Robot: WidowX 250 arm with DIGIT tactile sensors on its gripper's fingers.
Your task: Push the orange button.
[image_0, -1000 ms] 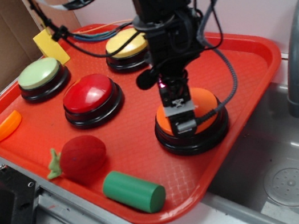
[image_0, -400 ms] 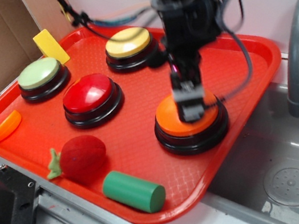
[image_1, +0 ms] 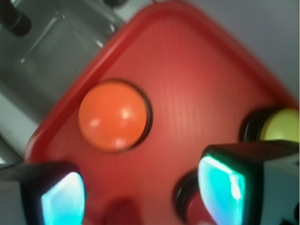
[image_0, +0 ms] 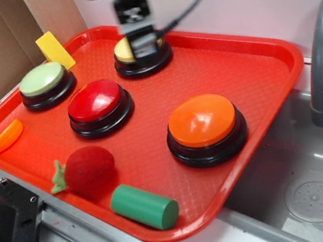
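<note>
Four buttons: they sat on the red tray [image_0: 275, 57]; yours was the orange button [image_0: 202, 120], nearest the sink [image_0: 312, 194].
Orange button: it stood bare on its black base at the tray's near-right part, nothing touching it; the wrist view showed it [image_1: 114, 115] in full, off to one side of the pads.
Hand: you had the hand [image_0: 143, 43] high above the tray, between the orange and red buttons and only a little to the side of the target. The wrist view showed the pads [image_1: 220, 185] spread with a wide gap, so it was released and grasped nothing.
Nearby: the red button [image_0: 98, 101] sat just left of the target.
Advice: you would have done best to centre over the dome's crown, descend straight, and press with the fingertips, keeping clear of the red button.
</note>
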